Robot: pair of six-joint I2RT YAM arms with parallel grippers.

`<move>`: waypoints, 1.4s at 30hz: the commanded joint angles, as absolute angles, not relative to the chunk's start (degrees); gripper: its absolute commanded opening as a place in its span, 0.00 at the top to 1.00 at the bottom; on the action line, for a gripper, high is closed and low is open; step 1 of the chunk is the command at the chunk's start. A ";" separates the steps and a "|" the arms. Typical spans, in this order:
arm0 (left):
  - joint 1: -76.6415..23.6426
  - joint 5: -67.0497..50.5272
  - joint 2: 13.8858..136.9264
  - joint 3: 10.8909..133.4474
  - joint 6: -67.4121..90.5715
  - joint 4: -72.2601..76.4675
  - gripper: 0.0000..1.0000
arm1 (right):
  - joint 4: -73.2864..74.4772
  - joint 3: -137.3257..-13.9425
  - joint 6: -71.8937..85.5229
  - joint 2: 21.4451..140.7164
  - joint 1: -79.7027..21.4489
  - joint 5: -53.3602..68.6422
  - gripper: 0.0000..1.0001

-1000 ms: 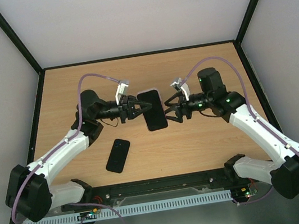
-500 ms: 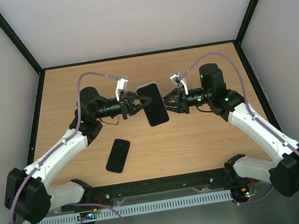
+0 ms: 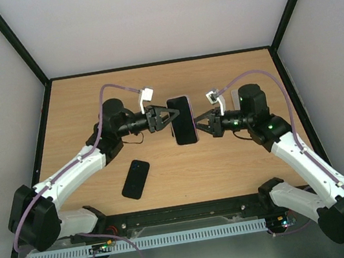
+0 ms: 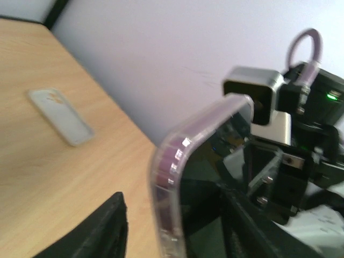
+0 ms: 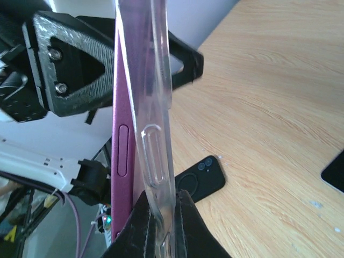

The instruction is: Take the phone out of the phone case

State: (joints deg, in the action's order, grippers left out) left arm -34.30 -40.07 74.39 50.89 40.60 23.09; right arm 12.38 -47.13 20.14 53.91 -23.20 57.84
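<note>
No text, brand, number or sign can be read in any of the views. The phone point(image 3: 182, 119) and its clear phone case point(image 5: 156, 107) show no legible marking.
</note>
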 commanded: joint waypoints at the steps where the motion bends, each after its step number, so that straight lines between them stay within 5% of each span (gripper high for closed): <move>1: -33.06 -27.07 74.77 54.98 38.93 15.94 0.44 | 7.63 -45.26 24.56 50.37 -22.15 55.33 0.98; 8: -33.49 -19.43 70.15 51.49 37.13 14.16 0.39 | 15.47 -46.54 25.21 51.56 -20.60 43.02 0.98; 17: -45.36 -4.80 66.47 46.57 33.42 10.94 0.46 | 28.52 -45.14 27.37 53.19 -20.22 21.74 0.98; 32: -63.11 13.23 76.11 51.36 25.41 4.42 0.47 | 34.11 -40.42 29.97 57.52 -20.11 23.10 0.98; 38: -71.33 25.34 79.00 51.80 16.93 4.43 0.35 | 32.45 -38.36 31.64 59.12 -20.09 24.41 0.98; 42: -73.31 27.55 83.61 55.02 14.09 0.93 0.37 | 31.32 -36.78 33.42 58.69 -20.00 25.66 0.98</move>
State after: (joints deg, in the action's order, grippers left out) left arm -71.66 20.62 79.72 51.18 19.55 4.27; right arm 33.56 -37.89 30.96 59.27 -20.21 23.90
